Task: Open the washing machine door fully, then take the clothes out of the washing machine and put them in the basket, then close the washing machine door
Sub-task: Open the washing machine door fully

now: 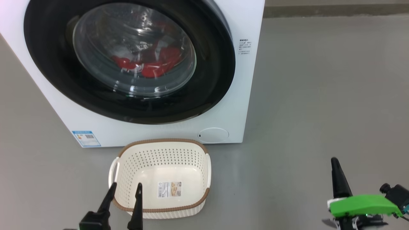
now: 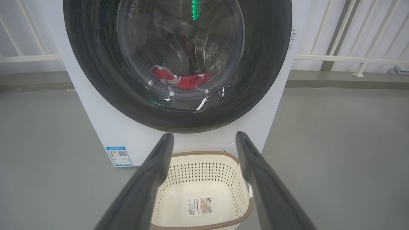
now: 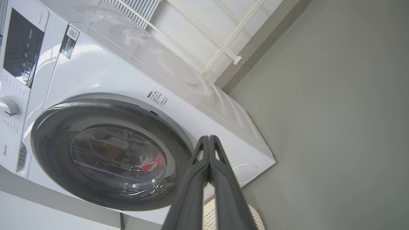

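Squarely before the closed washing machine door [image 1: 129, 57], the basket [image 1: 159, 156]; left jaws wide, right jaws together.

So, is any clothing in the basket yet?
No, the basket holds just a paper label, and the clothes lie behind the washing machine door.

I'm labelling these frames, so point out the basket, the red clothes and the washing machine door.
basket [image 1: 159, 156]: head view, perforated far wall.
clothes [image 1: 156, 68]: head view, red fabric behind the glass.
washing machine door [image 1: 48, 64]: head view, left of black rim.
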Robot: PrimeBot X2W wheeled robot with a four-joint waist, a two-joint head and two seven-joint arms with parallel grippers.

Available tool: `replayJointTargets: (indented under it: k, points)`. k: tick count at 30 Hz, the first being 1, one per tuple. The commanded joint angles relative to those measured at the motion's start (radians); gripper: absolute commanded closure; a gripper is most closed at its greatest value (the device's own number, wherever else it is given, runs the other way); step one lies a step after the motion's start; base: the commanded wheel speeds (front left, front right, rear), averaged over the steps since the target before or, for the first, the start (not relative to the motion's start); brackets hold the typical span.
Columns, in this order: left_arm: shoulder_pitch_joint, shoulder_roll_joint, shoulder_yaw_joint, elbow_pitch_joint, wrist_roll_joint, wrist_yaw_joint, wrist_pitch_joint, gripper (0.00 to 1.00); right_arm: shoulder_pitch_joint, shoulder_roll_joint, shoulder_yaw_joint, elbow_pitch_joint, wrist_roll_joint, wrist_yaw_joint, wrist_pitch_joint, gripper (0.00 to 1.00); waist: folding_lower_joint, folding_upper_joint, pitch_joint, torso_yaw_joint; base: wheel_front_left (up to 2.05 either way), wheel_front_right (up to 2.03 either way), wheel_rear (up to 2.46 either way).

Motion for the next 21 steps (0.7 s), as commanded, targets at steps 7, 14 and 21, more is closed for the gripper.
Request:
replayJointTargets:
  k: [7, 14, 21]
  points:
    - [-0.068, 0.004, 0.019, -0.063, -0.02, -0.001, -0.012, 0.0, -0.133, -0.01, 0.006, -0.028, 0.294, 0.0, 0.086, 1.0, 0.0, 0.0, 0.056, 0.014, 0.0, 0.0, 0.0]
    - [-0.105, 0.004, 0.0, -0.094, -0.026, -0.001, -0.012, 0.0, -0.258, -0.037, -0.045, -0.001, 0.482, 0.0, 0.21, 1.0, 0.0, 0.0, 0.118, 0.03, 0.0, 0.0, 0.0]
    - [-0.144, 0.004, -0.019, -0.121, -0.029, -0.006, -0.012, 0.0, -0.401, -0.076, -0.061, 0.069, 0.555, 0.0, 0.325, 1.0, 0.0, 0.0, 0.182, 0.049, 0.0, 0.0, 0.0]
